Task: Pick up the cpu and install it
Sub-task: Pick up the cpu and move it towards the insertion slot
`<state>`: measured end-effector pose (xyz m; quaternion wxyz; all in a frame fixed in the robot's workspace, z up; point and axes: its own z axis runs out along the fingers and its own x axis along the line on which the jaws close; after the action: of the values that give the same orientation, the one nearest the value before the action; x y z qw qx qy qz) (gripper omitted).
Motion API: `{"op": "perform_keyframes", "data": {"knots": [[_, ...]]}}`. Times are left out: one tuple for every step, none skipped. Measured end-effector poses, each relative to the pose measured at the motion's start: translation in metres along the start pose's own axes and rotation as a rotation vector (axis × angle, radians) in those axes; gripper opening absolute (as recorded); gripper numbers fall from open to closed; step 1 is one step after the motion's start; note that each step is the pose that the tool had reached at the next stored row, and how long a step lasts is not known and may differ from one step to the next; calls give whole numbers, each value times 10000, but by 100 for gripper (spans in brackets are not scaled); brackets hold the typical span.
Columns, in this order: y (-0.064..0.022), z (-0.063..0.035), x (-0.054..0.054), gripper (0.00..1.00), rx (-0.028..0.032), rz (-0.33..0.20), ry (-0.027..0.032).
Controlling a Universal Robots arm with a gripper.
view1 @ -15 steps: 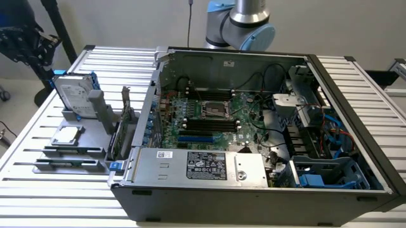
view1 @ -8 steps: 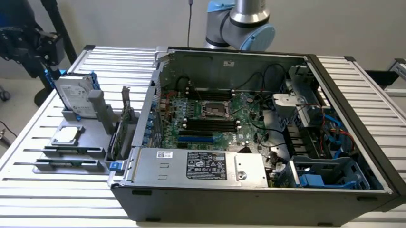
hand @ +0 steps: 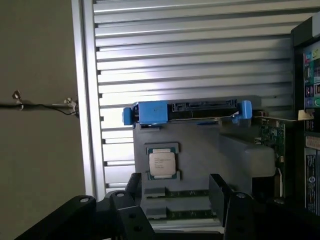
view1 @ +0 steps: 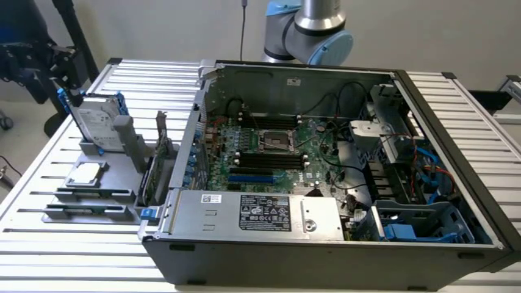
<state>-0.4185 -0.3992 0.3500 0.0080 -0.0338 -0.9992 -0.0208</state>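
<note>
A: How does the gripper [hand: 176,181] stand?

B: Its two fingers [hand: 220,190] are wide apart and hold nothing. Just past them the cpu [hand: 161,164] lies flat in its pocket on the grey holder [hand: 200,150], well apart from the socket [view1: 275,141] inside the case.

A: What makes a good pick here?

B: I think: centre the fingers over the chip, square to its edges, and keep clear of the hard drive [hand: 185,111] nearby.

Cpu [hand: 161,164] top is shiny silver metal; tray [hand: 200,147] is matt grey plastic; table [hand: 190,60] is ribbed, bright metal
</note>
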Motion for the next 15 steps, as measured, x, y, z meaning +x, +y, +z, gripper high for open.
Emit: {"op": "perform_keyframes", "data": {"knots": [[-6, 18, 1, 65, 1, -21, 1], [-12, 36, 1, 65, 1, -41, 2], [-18, 53, 1, 65, 1, -62, 3], [-25, 71, 1, 65, 1, -83, 4], [-31, 89, 2, 65, 2, -104, 4], [-38, 108, 2, 65, 3, -126, 6], [-44, 126, 4, 65, 2, -146, 8], [-49, 144, 9, 65, 3, -163, 13], [-55, 162, 13, 65, 4, -181, 23], [-60, 179, 18, 65, 5, -199, 34], [-67, 197, 23, 65, 7, -219, 50], [-74, 215, 28, 65, 8, -240, 67], [-81, 233, 32, 65, 10, -264, 87], [-89, 252, 36, 65, 12, -291, 114], [-96, 270, 39, 65, 13, -318, 137]]}}
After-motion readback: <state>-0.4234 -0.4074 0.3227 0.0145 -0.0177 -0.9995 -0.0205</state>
